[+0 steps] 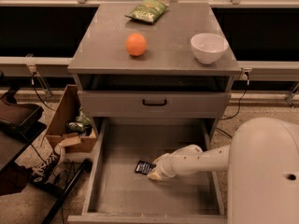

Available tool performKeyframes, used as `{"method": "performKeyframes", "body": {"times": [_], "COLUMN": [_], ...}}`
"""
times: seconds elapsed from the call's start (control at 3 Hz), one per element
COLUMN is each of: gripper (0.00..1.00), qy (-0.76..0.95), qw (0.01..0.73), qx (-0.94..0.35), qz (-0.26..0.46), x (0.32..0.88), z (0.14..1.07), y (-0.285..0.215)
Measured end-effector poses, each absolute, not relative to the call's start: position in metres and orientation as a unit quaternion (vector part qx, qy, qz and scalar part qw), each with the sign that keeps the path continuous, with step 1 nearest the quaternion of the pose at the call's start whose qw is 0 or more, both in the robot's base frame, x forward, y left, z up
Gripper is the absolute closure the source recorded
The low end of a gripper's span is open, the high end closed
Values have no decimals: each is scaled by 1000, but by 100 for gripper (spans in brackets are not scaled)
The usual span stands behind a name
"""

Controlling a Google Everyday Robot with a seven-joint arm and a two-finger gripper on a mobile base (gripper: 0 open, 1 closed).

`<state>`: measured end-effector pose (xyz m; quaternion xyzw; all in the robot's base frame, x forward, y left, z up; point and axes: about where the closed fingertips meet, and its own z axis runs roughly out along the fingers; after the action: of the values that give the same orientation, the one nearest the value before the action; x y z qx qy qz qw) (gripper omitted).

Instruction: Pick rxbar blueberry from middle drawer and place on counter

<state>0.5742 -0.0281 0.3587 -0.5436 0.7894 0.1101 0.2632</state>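
One gripper [154, 173] in open drawer [135, 197], at rxbar blueberry [144, 166]; grip unclear, lettering unreadable.

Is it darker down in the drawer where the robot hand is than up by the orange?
Camera view: yes, the counter around the orange is brighter; the open drawer is dimmer, where the gripper rests by the rxbar blueberry.

The robot's body is smooth, cream-white and matte. Its largest part is a rounded shell [261, 171] with one small dark hole [291, 176] in it. The arm [198, 161] is a thick round tube of the same colour, with a bulging joint. It ends in the tool [154, 172], pale with a slightly yellow tip, inside the open drawer [140, 195], near the centre of its floor.
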Motion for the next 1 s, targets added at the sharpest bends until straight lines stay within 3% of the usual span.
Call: {"method": "performKeyframes", "body": {"times": [0.33,1.0], "gripper": [100,100], "qy": [786,769], "qw": [261,278], "qx": [-552,-570], "qz": [102,78], "x": [567,553], "z": [385,599], "y": [-34,-79]}}
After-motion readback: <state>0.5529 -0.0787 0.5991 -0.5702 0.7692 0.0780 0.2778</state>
